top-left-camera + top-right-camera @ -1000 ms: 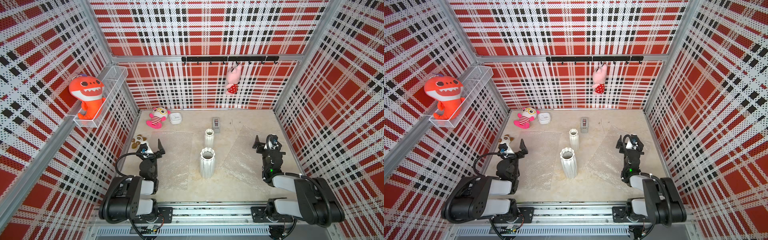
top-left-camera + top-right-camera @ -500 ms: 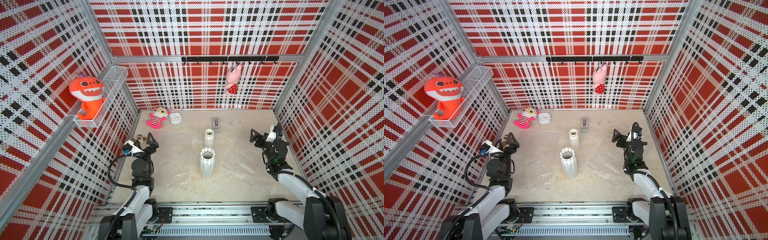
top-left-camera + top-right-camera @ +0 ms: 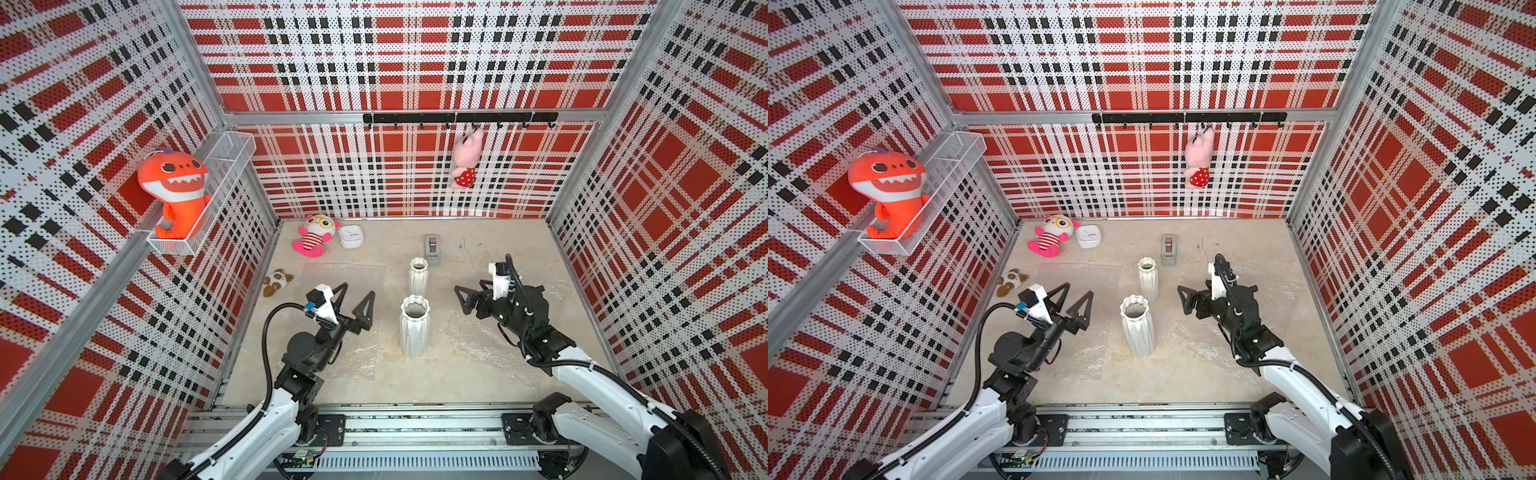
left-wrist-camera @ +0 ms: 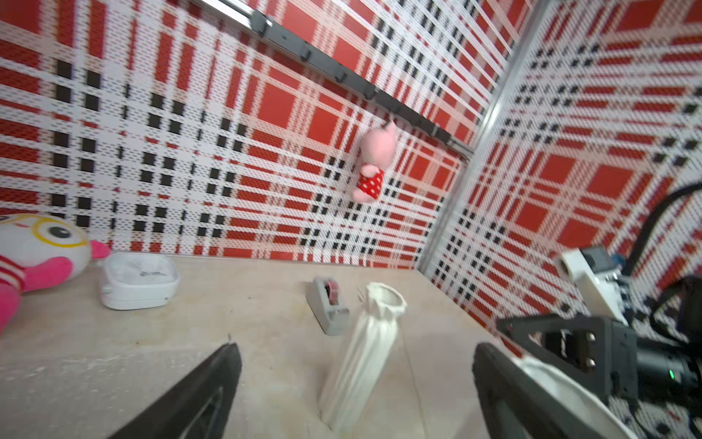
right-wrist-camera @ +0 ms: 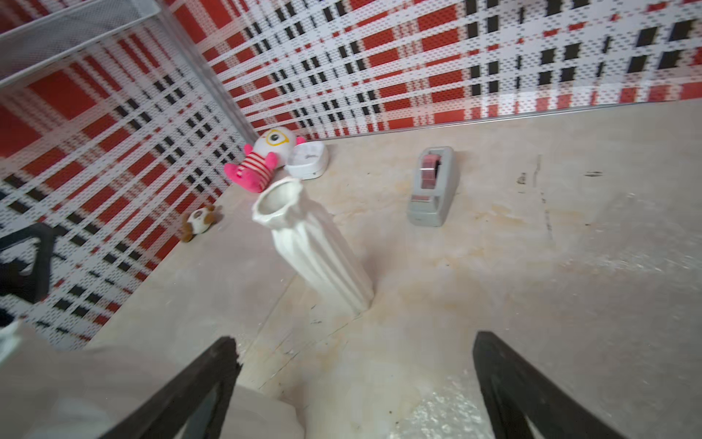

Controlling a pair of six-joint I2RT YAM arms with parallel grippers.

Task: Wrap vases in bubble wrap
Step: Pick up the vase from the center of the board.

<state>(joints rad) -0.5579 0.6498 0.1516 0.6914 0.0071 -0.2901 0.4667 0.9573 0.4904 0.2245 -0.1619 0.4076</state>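
Vases of white ribbed ceramic stand unwrapped: smaller vase (image 3: pixel 418 276) just beyond larger vase (image 3: pixel 414 328), 2 clear bubble wrap sheets (image 3: pixel 469 345) flat either side of it; left gripper (image 3: pixel 356 291) and right gripper (image 3: pixel 469 287) hover spread, empty.

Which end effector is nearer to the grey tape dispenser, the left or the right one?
Right. The right end effector, open, is a little nearer the robot than the tape dispenser; the left end effector, also open, is farther away, left of the larger vase.
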